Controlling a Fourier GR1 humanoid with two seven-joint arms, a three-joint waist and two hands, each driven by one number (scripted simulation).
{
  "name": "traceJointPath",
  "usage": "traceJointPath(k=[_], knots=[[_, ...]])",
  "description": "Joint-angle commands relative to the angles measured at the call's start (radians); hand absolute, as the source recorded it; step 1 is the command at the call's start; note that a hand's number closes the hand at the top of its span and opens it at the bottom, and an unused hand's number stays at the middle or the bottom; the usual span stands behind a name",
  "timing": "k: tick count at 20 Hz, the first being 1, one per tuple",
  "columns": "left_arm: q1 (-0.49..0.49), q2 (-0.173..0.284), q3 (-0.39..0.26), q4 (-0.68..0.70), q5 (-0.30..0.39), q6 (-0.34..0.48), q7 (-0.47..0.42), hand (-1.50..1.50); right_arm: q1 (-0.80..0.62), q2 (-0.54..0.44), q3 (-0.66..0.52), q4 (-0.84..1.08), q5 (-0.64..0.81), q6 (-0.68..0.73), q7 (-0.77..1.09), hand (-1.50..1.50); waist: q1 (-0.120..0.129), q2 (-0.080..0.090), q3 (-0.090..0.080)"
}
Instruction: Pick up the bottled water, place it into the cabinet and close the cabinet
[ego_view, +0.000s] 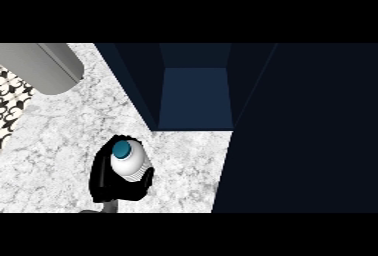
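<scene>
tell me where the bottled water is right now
In the head view the bottled water sits low and left of centre over the marble counter, held in a black hand, just below-left of the open dark blue cabinet.

The robot hand (118, 181) curls round the bottled water (129, 160) and hides its lower body; only the blue cap and upper part show. Its forearm is cut off by the lower edge. The cabinet (196, 95) interior is dark blue, with nothing visible in it, and its door (303, 130) runs off the right edge
</scene>
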Motion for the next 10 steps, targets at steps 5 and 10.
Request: traceJointPath(k=[5,10], knots=[[-0.128,0.000,-0.153,-0.124,-0.019,0.234,0.138,1.50,0.017,-0.002,0.022,-0.103,0.088,-0.008,0.050,-1.50,-0.003,0.001,0.000],[-0.238,0.000,-0.141,-0.056,-0.036,0.276,0.190,1.50,0.089,-0.055,0.061,-0.176,0.099,-0.011,0.032,-1.50,-0.011,0.000,0.000]])
